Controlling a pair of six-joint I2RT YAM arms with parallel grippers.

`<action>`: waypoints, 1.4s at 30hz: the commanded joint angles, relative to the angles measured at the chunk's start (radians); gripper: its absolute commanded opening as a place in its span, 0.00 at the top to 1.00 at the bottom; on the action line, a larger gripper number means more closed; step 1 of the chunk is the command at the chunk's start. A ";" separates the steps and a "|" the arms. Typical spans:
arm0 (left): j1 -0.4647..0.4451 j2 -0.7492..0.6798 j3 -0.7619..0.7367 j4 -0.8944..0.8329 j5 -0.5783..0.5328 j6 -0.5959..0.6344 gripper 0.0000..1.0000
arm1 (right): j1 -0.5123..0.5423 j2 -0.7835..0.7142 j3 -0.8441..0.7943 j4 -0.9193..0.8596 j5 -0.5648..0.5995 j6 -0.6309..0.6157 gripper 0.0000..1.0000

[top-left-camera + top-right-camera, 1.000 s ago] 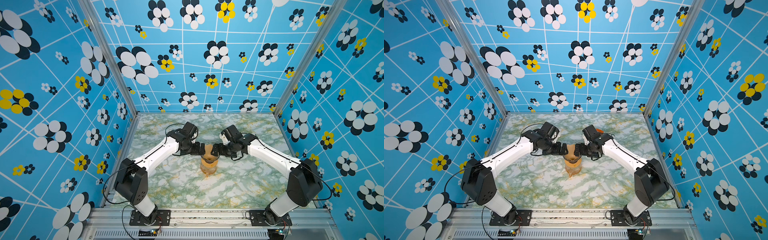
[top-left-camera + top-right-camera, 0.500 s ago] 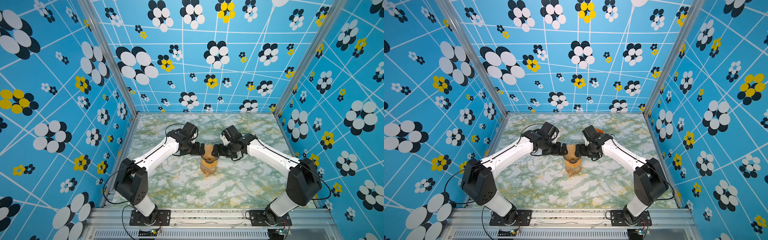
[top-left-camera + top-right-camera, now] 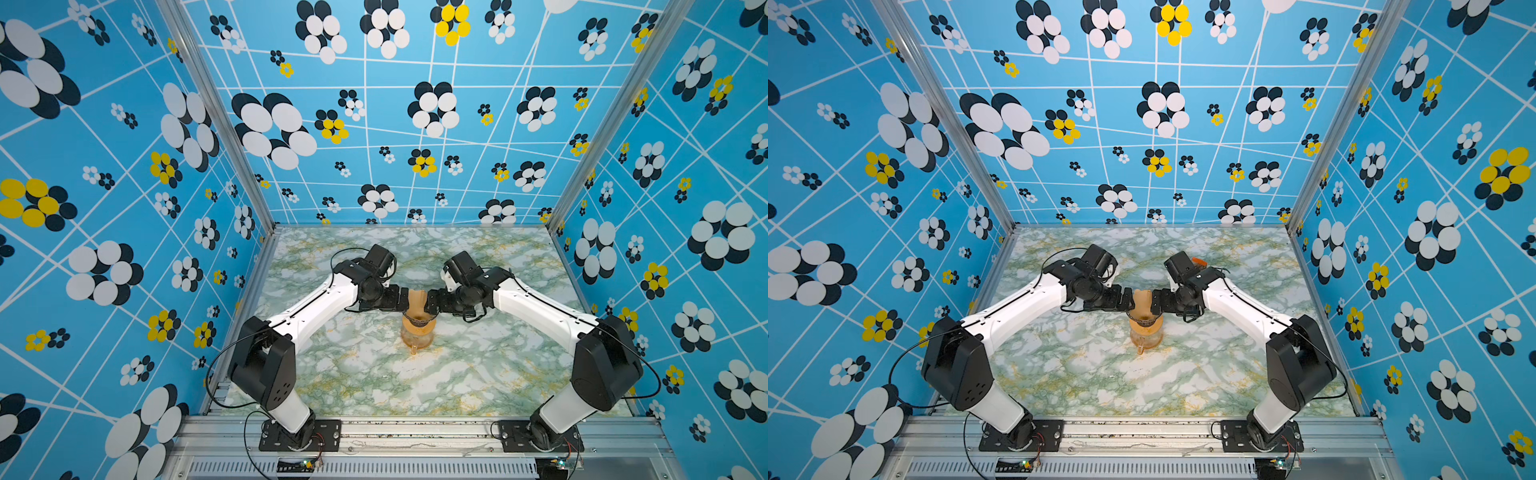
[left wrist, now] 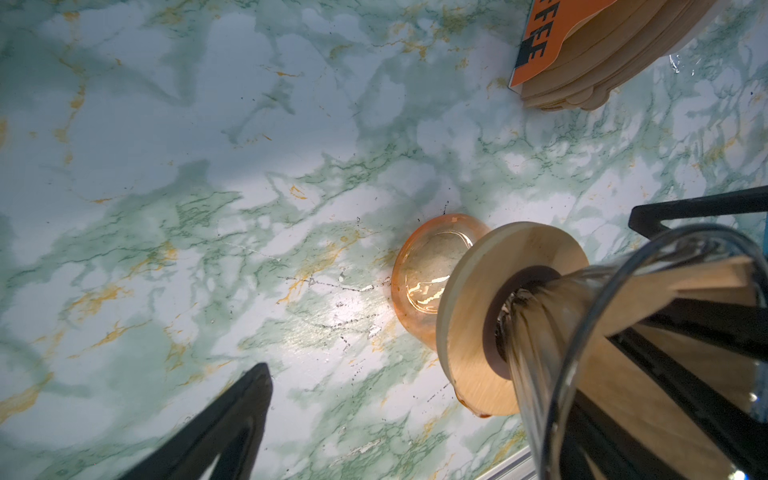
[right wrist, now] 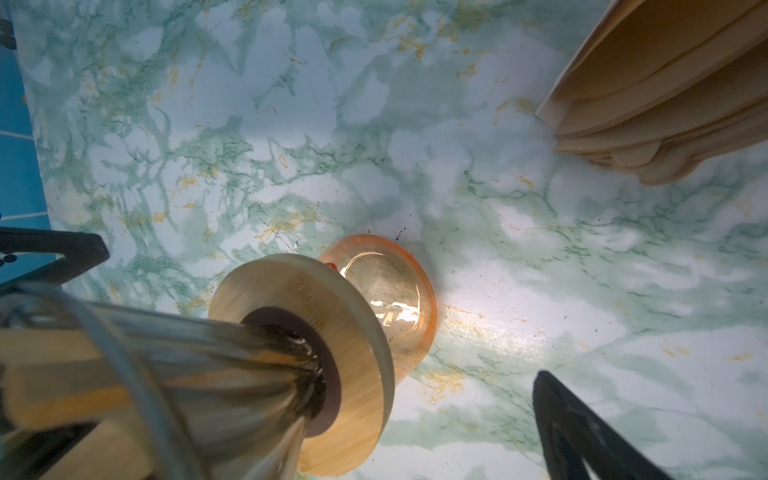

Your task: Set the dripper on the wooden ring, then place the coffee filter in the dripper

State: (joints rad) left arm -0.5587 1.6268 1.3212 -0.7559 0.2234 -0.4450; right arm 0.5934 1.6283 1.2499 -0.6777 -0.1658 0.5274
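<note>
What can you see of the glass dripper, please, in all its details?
The dripper is a clear, grey-tinted glass cone with spiral ribs. It stands upright, narrow end seated in a wooden ring atop the amber carafe. The tan coffee filter sits inside it. Black fingers flank its rim; contact unclear.

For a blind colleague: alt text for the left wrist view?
A glass dripper holding a filter sits in a wooden ring atop an amber carafe on a marble table. A filter stack is farther off; one black finger hangs clear.
</note>
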 commanded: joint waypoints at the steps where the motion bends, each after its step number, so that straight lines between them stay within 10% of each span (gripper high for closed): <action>1: -0.005 -0.001 0.002 -0.021 -0.004 0.003 0.01 | 0.006 0.004 0.010 -0.037 0.021 -0.016 0.04; 42: -0.006 0.068 0.039 0.104 0.076 0.016 0.01 | -0.018 0.019 0.078 0.021 -0.026 -0.010 0.05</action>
State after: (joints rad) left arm -0.5587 1.6768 1.3262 -0.6575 0.2996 -0.4438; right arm 0.5846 1.6329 1.3098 -0.6495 -0.2142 0.5098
